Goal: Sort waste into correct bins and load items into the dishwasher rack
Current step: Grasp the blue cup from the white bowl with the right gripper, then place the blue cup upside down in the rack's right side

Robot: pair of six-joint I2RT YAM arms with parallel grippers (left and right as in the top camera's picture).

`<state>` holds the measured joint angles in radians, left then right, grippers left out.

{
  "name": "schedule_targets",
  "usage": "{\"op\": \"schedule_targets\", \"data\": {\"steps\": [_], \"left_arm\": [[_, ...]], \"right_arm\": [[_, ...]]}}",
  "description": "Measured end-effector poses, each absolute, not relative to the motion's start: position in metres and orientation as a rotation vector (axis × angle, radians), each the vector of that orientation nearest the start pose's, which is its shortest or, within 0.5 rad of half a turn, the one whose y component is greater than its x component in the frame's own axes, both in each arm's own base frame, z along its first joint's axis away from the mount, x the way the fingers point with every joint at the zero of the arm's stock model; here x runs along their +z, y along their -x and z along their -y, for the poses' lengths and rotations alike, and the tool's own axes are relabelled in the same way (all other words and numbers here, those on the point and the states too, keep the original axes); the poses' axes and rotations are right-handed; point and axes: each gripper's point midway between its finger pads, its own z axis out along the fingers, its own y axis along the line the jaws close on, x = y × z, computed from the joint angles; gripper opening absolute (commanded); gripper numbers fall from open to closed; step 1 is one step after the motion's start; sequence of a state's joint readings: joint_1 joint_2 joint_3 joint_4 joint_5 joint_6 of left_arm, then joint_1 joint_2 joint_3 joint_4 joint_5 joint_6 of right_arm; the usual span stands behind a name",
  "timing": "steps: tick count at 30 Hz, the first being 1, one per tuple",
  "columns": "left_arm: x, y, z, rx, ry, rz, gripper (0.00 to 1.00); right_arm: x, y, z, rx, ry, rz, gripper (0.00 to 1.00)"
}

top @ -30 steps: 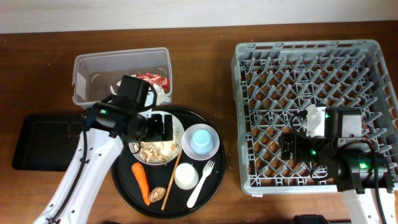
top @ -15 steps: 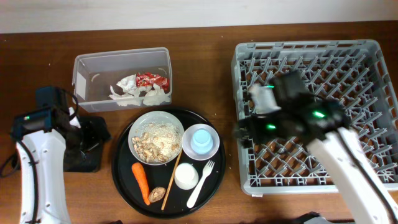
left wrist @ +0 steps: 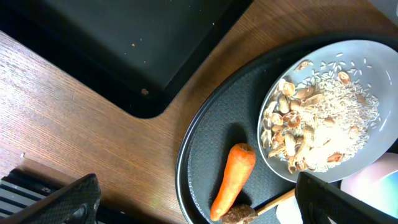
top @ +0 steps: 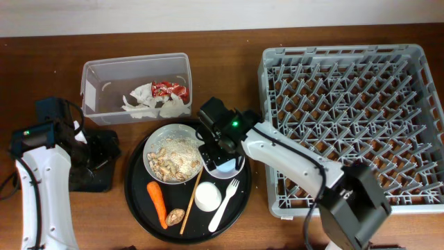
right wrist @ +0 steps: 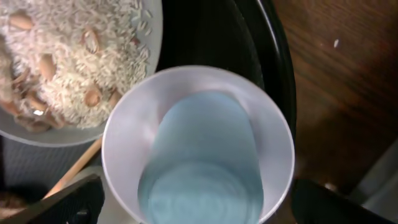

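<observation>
My right gripper (top: pixel 220 150) is open and straddles the small pinkish-white bowl (right wrist: pixel 199 149), which has a pale blue cup inside; its fingers are either side of the rim. My left gripper (top: pixel 99 149) is open and empty over the shallow black tray (left wrist: pixel 124 43). The wide pale bowl (top: pixel 173 158) holds grainy food with brown chunks. The carrot (left wrist: pixel 233 180), wooden stick (top: pixel 191 201), white cup (top: pixel 207 196) and fork (top: pixel 225 203) lie on the round tray. Napkins (top: pixel 149 104) and the red wrapper (top: pixel 170 89) lie in the clear tub (top: pixel 104 76).
The grey dishwasher rack (top: pixel 347 118) fills the right side, and my right arm crosses its front left corner. The round black tray (top: pixel 139 201) sits in the middle. A brown lump (top: pixel 177 217) lies by the stick's near end.
My right arm has swung from the rack to the small bowl on the round tray. My left arm left the wide bowl and moved left over the shallow black tray, then stayed.
</observation>
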<state>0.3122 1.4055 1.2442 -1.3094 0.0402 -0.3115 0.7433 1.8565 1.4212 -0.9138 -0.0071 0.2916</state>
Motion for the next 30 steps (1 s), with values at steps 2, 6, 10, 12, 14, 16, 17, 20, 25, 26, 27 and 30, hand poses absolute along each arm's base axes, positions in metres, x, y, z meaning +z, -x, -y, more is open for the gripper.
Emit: {"op": "schedule_targets", "data": {"steps": [2,6,10,12,14,16,17,20,25,26,27,30], "left_arm": [[0.149,-0.243,-0.071,-0.061,0.930,-2.895,0.99],[0.149,-0.243,-0.071,-0.061,0.929,-2.893,0.99],[0.149,-0.244,-0.072,-0.061,0.927,-2.888,0.99],[0.149,-0.245,-0.072,-0.060,0.927,-2.887,0.99],[0.149,-0.244,-0.072,-0.061,0.927,-2.887,0.99],[0.149,-0.245,-0.072,-0.061,0.927,-2.887,0.99],[0.149,-0.245,-0.072,-0.061,0.927,-2.886,0.99],[0.150,-0.245,-0.072,-0.061,0.927,-2.885,0.99],[0.149,-0.245,-0.072,-0.061,0.926,-2.885,0.99],[0.149,-0.245,-0.072,-0.061,0.926,-2.885,0.99],[0.149,-0.245,-0.072,-0.060,0.926,-2.884,0.99],[0.149,-0.245,-0.072,-0.061,0.926,-2.884,0.99]], "right_arm": [[0.068,-0.292,-0.269,0.151,0.662,-2.890,0.94],[0.062,-0.292,-0.268,0.141,0.649,-2.902,0.76],[0.062,-0.292,-0.268,0.141,0.640,-2.904,0.64],[0.063,-0.292,-0.268,0.137,0.640,-2.905,0.64],[0.064,-0.290,-0.266,0.129,0.641,-2.915,0.63],[0.074,-0.290,-0.266,0.133,0.640,-2.909,0.62],[0.094,-0.291,-0.265,0.151,0.631,-2.885,0.62],[0.159,-0.301,-0.260,0.236,0.566,-2.773,0.62],[0.253,-0.324,-0.119,0.128,0.078,-2.642,0.63],[0.262,-0.324,-0.081,0.068,-0.054,-2.625,0.63],[0.266,-0.322,-0.043,0.011,-0.196,-2.623,0.63],[0.262,-0.309,0.032,-0.098,-0.483,-2.634,0.63]]}}
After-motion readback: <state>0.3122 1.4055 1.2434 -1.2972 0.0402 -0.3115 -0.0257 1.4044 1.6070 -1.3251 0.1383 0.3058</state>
